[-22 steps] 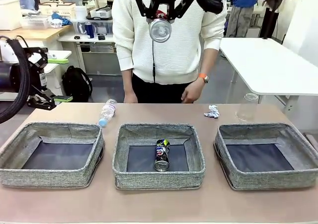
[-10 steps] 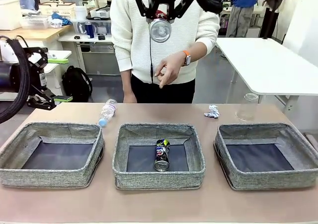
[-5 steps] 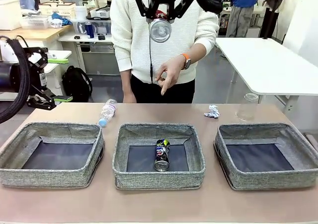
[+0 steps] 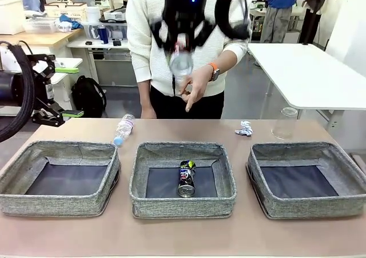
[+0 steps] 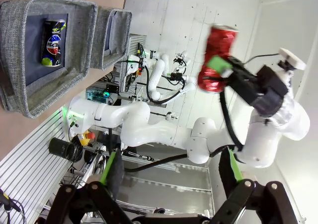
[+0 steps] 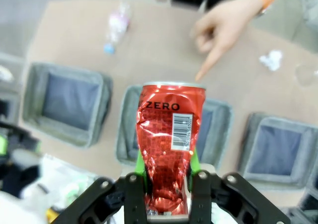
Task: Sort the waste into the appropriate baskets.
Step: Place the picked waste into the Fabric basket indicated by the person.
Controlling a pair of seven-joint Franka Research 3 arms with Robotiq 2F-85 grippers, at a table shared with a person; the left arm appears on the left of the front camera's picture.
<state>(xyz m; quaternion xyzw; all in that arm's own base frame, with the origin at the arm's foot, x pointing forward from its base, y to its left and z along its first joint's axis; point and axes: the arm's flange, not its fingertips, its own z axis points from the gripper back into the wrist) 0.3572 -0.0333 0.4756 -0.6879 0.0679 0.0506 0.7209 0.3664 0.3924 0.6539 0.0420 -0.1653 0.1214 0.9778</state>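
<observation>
High over the table's middle, my right gripper (image 4: 182, 45) is shut on a crushed red can (image 4: 181, 63), blurred by motion. The right wrist view shows that red can (image 6: 171, 134) clamped upright between the green pads (image 6: 195, 160), above the middle basket (image 6: 218, 129). In the middle basket (image 4: 226, 181) lies a dark multicoloured can (image 4: 186, 178). The left basket (image 4: 23, 163) and right basket (image 4: 349, 175) hold nothing. Behind the baskets sit a clear bottle (image 4: 123, 129), a white paper wad (image 4: 244, 128) and a clear cup (image 4: 284, 123). My left gripper (image 4: 68, 92) hangs open at the left edge.
A person stands at the far side; one hand (image 4: 197, 86) points a finger down toward the middle basket. The pointing hand (image 6: 223, 33) is close beyond the can in the right wrist view. A white table (image 4: 309, 75) stands at the back right.
My right gripper has dropped lower with the red can and is now blurred. The person's pointing hand has risen from their side. The left arm has not moved.
</observation>
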